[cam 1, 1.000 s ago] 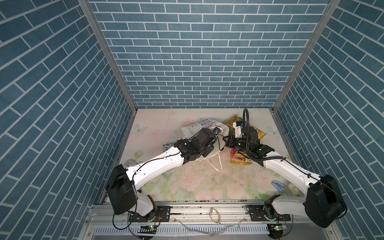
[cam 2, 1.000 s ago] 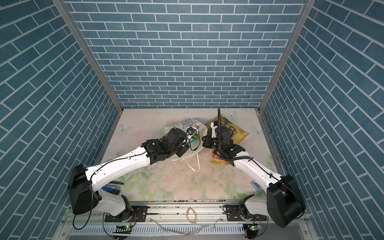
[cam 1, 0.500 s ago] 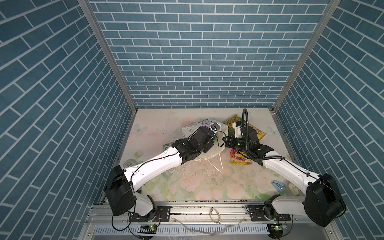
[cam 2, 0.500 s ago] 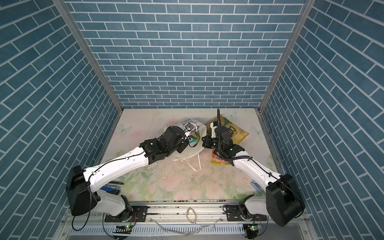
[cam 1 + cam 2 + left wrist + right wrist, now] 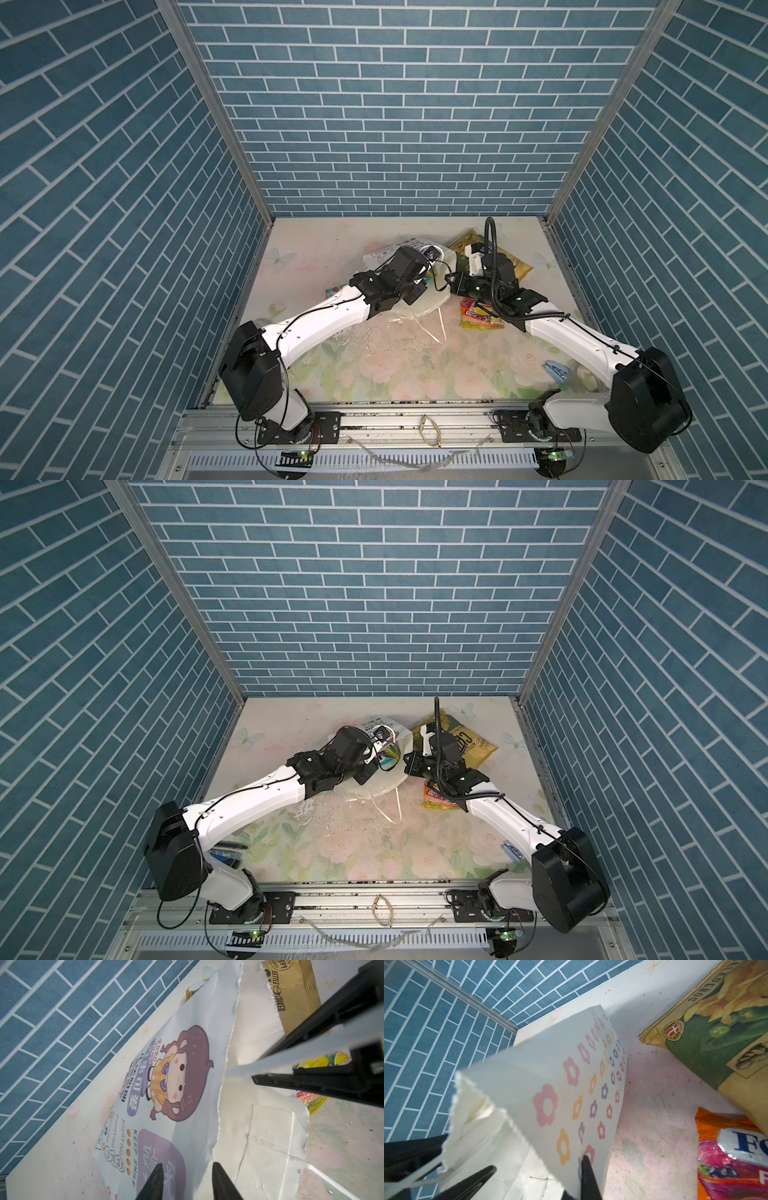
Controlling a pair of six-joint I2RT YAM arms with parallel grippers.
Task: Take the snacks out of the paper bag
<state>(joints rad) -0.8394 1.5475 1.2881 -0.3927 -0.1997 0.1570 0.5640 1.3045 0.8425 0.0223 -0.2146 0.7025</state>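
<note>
On the floral table [image 5: 395, 374] a blue clip [image 5: 555, 370] is seen at the near right. Farther in, an orange-pink FOX'S pouch [image 5: 478, 318] is laid flat just right of the paper bag [image 5: 430, 301], which is laid on its side with its mouth toward the near right. The bag's side wall is pinched by the clenched right gripper [image 5: 538, 1161]. The left gripper [image 5: 187, 1182] is held with jaws apart over the printed wall's rim, and the yellow-green chips bag [image 5: 513, 266] is laid at the far right, outside the paper bag.

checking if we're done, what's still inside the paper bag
Bare white lining of the paper bag shows, and a teal and yellow-green packet sits inside it. The printed top wall covers the deeper part, so anything there is hidden.
</note>
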